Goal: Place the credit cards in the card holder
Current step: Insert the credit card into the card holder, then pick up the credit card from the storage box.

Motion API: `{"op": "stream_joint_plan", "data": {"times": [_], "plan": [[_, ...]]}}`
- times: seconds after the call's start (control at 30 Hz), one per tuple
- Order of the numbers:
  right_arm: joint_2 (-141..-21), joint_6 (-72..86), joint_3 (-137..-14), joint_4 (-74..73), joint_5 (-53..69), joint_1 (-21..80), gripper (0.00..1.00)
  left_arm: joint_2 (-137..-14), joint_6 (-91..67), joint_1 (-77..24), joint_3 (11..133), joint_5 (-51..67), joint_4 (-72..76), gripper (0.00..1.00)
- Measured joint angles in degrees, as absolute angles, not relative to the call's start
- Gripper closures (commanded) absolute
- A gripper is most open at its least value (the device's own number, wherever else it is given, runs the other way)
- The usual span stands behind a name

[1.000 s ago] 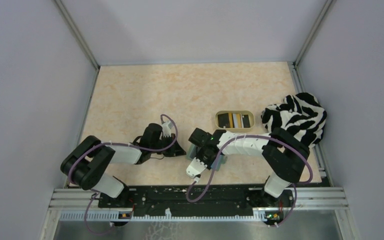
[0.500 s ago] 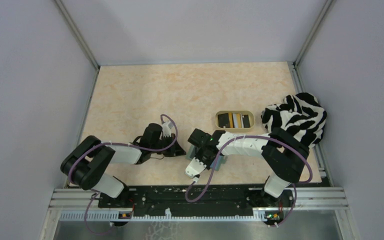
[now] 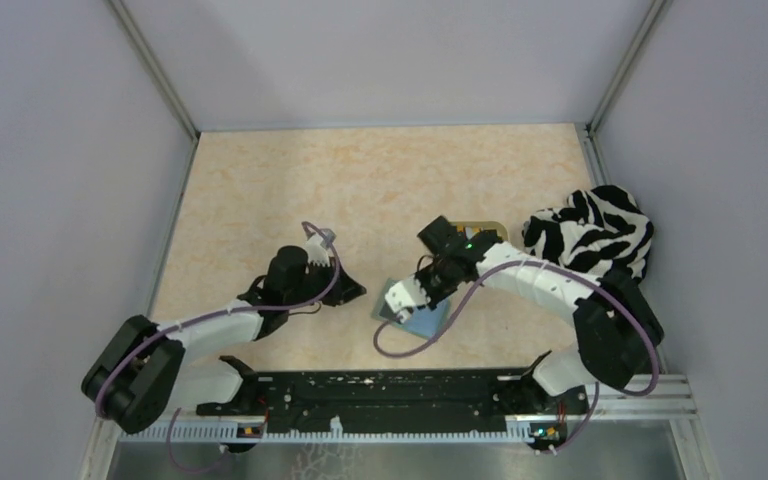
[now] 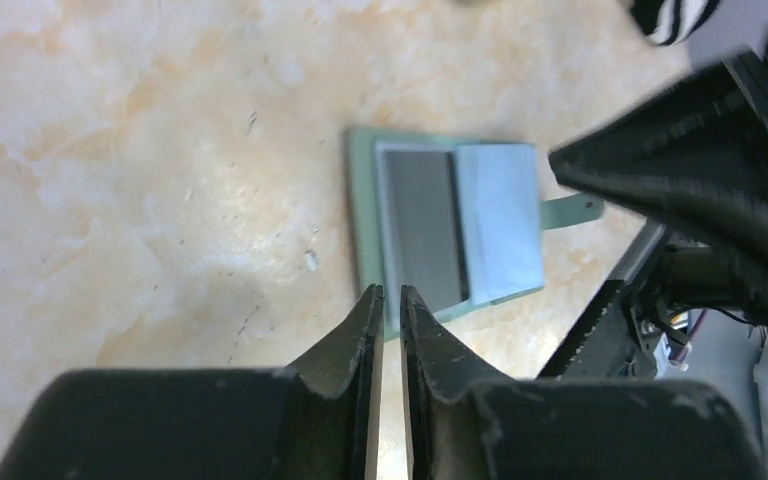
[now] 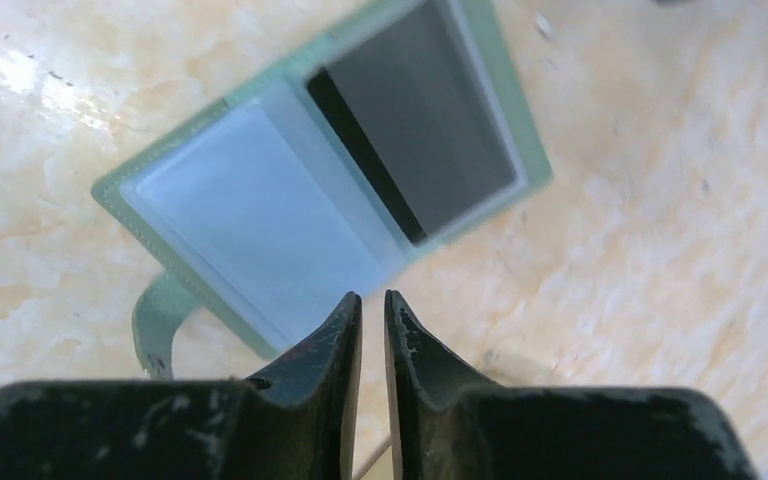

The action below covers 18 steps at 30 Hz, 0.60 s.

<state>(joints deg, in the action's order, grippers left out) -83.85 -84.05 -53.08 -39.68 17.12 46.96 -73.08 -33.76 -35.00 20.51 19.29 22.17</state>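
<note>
wide beige table (image 3: 260,200) underneath, zebra-striped cloth (image 3: 590,235) bunched well off to the right arm's outer side; both arms reach in toward the middle; and there's the card holder (image 5: 290,230), lying open and flat right under the right gripper (image 5: 372,300), its near edge just past those fingertips; long axis runs on a diagonal across the fingers, pale clear half near-left, dark pocket half far-right, strap tab trailing off to the left; right gripper pinched nearly together, only a sliver of gap, nothing in it; left gripper (image 4: 388,292) the same, pressed closed and empty, the holder just ahead of its tips; the tan tray (image 3: 492,224) sits back behind the right wrist, mostly hidden by that arm; credit cards only partly visible in it now; by my read, the right arm is nearer to go fetch one.
</note>
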Motion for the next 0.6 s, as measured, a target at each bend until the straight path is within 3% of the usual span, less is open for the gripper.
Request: {"op": "stream_joint_plan", "data": {"times": [0.1,0.17,0.23,0.3,0.33,0.37,0.6], "plan": [[-80.7,-78.6,-53.5,-38.7,24.3,38.9,0.82,-66.3,-32.2,-35.0,19.2,18.8,22.9,0.81],[-78.8,-72.1,-54.2,-36.5,29.6,32.9,0.77,-62.5,-31.4,-35.0,17.8,18.8,24.1,0.74],[-77.5,-66.0,-55.0,-34.0,33.6,27.8,0.61,-58.6,-30.8,-35.0,15.6,18.7,25.9,0.56],[-76.3,-57.6,-55.3,-30.3,36.8,23.1,0.35,-54.7,-30.7,-35.0,12.9,18.3,27.6,0.26],[-75.8,-52.5,-55.3,-28.2,37.7,20.9,0.28,-53.1,-30.8,-35.0,11.7,18.0,28.2,0.09],[-75.5,-47.3,-55.2,-25.9,38.1,18.9,0.26,-51.5,-31.1,-35.0,10.5,17.5,28.7,0.02],[-81.6,-22.4,-58.1,-19.9,43.4,7.1,0.25,-44.7,-34.3,-35.0,4.2,14.2,31.6,0.02]]}}
